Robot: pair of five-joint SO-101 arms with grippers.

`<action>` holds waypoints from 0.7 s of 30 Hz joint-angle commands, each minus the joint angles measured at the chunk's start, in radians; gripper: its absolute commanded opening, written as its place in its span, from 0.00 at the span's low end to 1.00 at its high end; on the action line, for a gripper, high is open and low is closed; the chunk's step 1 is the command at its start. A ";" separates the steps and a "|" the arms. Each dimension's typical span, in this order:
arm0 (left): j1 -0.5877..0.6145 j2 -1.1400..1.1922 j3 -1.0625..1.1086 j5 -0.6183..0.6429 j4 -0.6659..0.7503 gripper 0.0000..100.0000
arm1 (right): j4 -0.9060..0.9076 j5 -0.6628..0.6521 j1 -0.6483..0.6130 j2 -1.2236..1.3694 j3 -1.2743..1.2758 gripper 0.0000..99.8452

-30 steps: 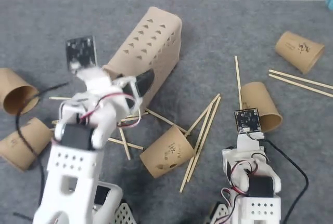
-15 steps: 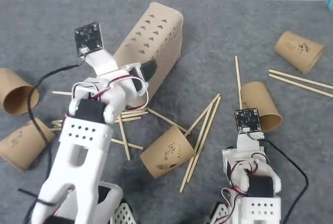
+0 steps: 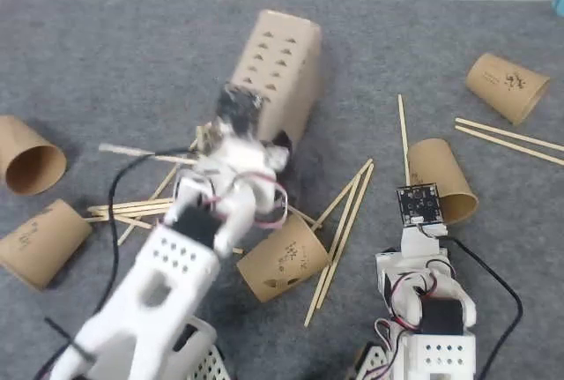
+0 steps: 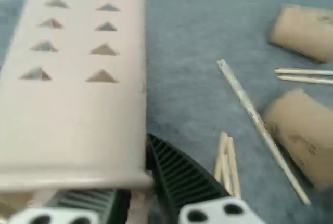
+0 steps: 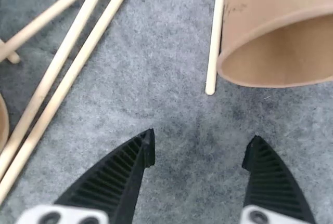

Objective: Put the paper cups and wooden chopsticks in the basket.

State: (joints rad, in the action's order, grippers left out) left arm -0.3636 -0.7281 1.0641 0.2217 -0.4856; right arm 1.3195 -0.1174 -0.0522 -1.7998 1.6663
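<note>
— What has shifted?
— The left arm has swung rightward. The basket (image 3: pixel 280 67) has turned with it, so its long side now points more straight away from the arms.
— And the left tool (image 3: pixel 271 145)?
— Clamped on the basket's wall at the open end, with one finger (image 4: pixel 179 180) outside that wall.
— The right tool (image 5: pixel 200 154)?
— Its jaws are apart, low over the grey surface (image 3: pixel 106 63). Near it, a paper cup (image 5: pixel 281 31) lies on its side with a chopstick (image 5: pixel 214 37) just beside it.
— The rest?
— A middle cup (image 3: pixel 282 257) lies between the arms and a far cup (image 3: pixel 507 87) at the right. All are outside the basket, and loose chopsticks (image 3: pixel 339 221) are scattered around them.
</note>
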 commanded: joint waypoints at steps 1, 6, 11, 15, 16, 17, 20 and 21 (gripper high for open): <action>-0.092 -0.279 0.142 -0.118 0.048 0.01 | -0.012 -0.020 0.013 -0.015 0.017 0.27; -0.146 -0.543 0.262 -0.235 -0.074 0.01 | -0.012 -0.020 0.013 -0.015 0.017 0.27; -0.164 -0.686 0.260 -0.255 -0.218 0.01 | -0.012 -0.020 0.013 -0.015 0.017 0.27; -0.132 -0.677 0.222 -0.238 -0.270 0.14 | -0.012 -0.021 0.013 -0.015 0.017 0.27; -0.114 -0.664 0.197 -0.199 -0.296 0.20 | -0.012 -0.021 0.013 -0.015 0.017 0.27; -0.094 -0.652 0.171 -0.147 -0.324 0.27 | -0.012 -0.021 0.013 -0.015 0.017 0.27; -0.034 -0.623 0.073 -0.087 -0.423 0.34 | -0.012 -0.021 0.013 -0.015 0.017 0.27; -0.025 -0.620 0.045 -0.087 -0.450 0.33 | -0.012 -0.021 0.013 -0.015 0.017 0.27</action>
State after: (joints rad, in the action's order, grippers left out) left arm -0.4419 -1.3694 1.2513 0.0806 -0.8462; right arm 1.3195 -0.1174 -0.0522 -1.7998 1.6663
